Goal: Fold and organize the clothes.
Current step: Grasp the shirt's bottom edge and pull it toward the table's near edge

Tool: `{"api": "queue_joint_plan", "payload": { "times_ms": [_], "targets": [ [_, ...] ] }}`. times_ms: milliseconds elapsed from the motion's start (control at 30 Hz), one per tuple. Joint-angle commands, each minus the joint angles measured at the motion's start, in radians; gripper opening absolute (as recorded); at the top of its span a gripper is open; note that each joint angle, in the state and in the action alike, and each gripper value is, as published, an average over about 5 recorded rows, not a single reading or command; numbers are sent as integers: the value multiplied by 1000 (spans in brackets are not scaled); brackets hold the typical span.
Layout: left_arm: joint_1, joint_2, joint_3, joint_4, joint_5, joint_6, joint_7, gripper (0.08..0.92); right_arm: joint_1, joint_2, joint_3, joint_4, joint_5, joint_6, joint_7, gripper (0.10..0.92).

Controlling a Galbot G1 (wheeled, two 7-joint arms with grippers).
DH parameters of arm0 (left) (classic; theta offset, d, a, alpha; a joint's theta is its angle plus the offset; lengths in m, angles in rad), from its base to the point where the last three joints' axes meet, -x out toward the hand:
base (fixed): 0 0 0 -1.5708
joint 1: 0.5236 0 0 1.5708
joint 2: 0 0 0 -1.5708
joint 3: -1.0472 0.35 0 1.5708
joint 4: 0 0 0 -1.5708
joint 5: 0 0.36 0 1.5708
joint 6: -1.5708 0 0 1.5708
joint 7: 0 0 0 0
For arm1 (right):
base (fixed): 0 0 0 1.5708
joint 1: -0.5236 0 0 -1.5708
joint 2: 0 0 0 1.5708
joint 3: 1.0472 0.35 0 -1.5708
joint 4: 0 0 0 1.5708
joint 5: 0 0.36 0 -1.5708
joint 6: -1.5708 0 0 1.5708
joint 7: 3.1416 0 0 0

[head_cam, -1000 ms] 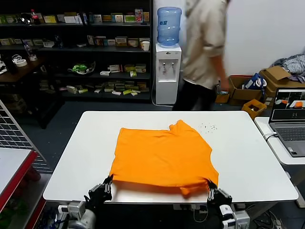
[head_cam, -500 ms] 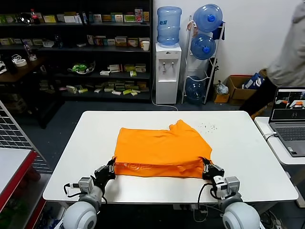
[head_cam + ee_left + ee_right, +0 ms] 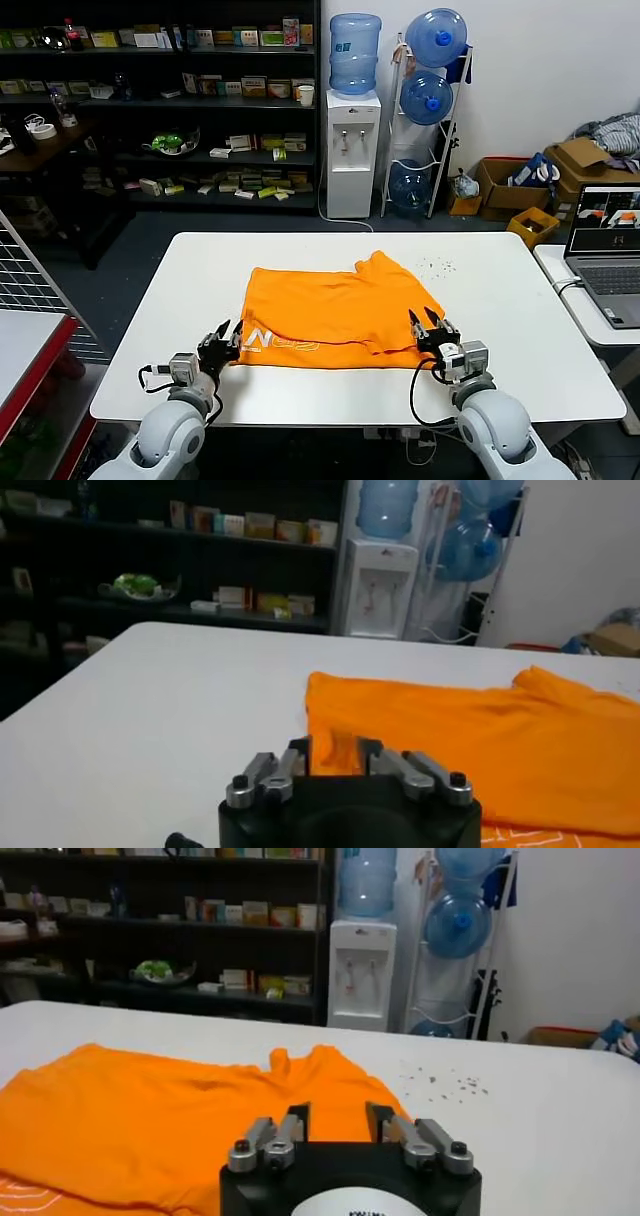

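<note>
The orange T-shirt (image 3: 340,300) lies in the middle of the white table (image 3: 190,280). Its near hem is folded back over the body, and a strip with white lettering (image 3: 285,340) faces up along the near edge. My left gripper (image 3: 225,338) is open at the folded strip's left end. My right gripper (image 3: 430,325) is open at its right end. In the left wrist view the shirt (image 3: 480,740) lies just beyond the open left gripper (image 3: 333,752). In the right wrist view the shirt (image 3: 150,1108) spreads beyond the open right gripper (image 3: 337,1116).
An open laptop (image 3: 608,250) sits on a side table at the right. A wire rack (image 3: 30,280) stands at the left. A water dispenser (image 3: 353,150), shelves and cardboard boxes with a grey-blue cloth heap (image 3: 610,130) are behind. Small dark specks (image 3: 437,266) lie on the table.
Both grippers carried the near hem up and away over the shirt, so the lettering now shows. Both jaws have opened off the fabric. The person behind the table has left the view.
</note>
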Motion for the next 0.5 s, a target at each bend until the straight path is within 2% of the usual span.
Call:
{"api": "queue_joint_plan", "payload": {
  "times_ms": [33,133,267,367,500],
  "targets": [
    [134,7,-60,-91,5,6,7,519,-66,-7,52,19,-28,16,-33,623],
    [190,0,-86,-103,17,4,23,606,-137,-22,105,26,-26,24,-59,709],
    [206,-16,-89,-69,25,2,53,726,-190,-41,152,18,11,10,-93,800],
    [181,-27,-87,-23,22,0,77,794,-195,-42,171,11,59,-23,-102,820],
    [141,-40,-85,35,19,-4,95,821,-185,-38,172,-4,101,-65,-109,822]
  ]
}}
